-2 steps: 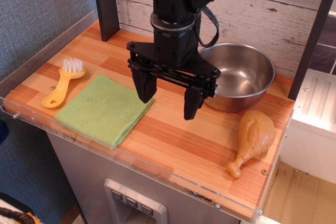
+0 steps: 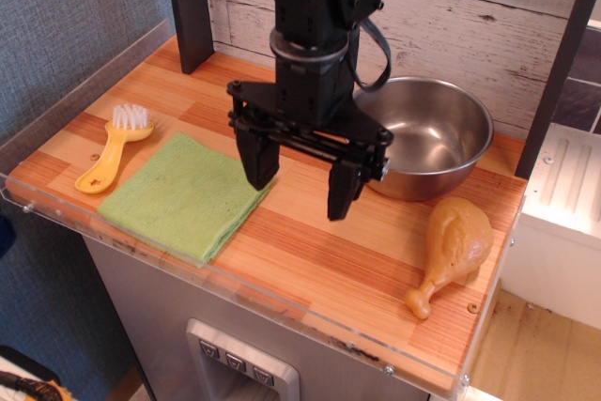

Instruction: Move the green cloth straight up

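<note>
Wooden counter (image 2: 310, 260) (whitewashed planks behind) holds green cloth (image 2: 178, 196).

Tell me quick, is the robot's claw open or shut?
End effector: open, holding nothing, its fingers spread above the right edge of the green cloth.

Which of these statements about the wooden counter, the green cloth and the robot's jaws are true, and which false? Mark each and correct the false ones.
1. The green cloth lies flat on the counter. True.
2. The gripper grips the cloth. False: its jaws are open and hold nothing.
3. The steel bowl holds the chicken drumstick. False: the drumstick lies on the counter in front of the bowl.
4. A yellow brush lies left of the cloth. True.
</note>
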You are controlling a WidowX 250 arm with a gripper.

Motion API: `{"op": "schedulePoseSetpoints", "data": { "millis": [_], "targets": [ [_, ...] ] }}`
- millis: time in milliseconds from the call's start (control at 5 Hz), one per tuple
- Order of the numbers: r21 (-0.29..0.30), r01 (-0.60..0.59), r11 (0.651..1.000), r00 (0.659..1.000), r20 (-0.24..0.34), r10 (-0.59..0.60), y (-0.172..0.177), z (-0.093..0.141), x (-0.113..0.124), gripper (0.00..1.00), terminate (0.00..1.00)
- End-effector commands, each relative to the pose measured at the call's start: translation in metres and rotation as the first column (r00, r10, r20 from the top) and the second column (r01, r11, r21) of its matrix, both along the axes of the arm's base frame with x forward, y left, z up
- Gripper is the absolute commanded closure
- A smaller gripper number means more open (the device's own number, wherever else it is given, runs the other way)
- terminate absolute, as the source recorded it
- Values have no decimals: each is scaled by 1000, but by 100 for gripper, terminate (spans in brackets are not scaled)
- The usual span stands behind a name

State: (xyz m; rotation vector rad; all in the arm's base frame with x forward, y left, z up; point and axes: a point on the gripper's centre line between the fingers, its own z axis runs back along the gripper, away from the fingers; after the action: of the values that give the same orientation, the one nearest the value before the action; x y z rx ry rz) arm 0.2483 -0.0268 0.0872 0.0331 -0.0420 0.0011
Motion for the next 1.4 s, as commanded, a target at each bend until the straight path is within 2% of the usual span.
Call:
{"op": "schedulePoseSetpoints", "data": {
  "millis": [0,200,400,600,1000,1200],
  "targets": [
    [41,-128,991,992,19,127,71,-2,-23,0,0],
    [71,-154,986,988,-15,155,97,-14,-32,0,0],
    [63,-93,994,996,-6,93,109,-26,-26,0,0],
    [76,-2,997,1000,13,1,114,-31,-12,0,0],
    [86,61,994,998,26,-64,124,-32,15,0,0],
    [90,63,994,998,12,-65,128,-39,21,0,0]
  ]
}}
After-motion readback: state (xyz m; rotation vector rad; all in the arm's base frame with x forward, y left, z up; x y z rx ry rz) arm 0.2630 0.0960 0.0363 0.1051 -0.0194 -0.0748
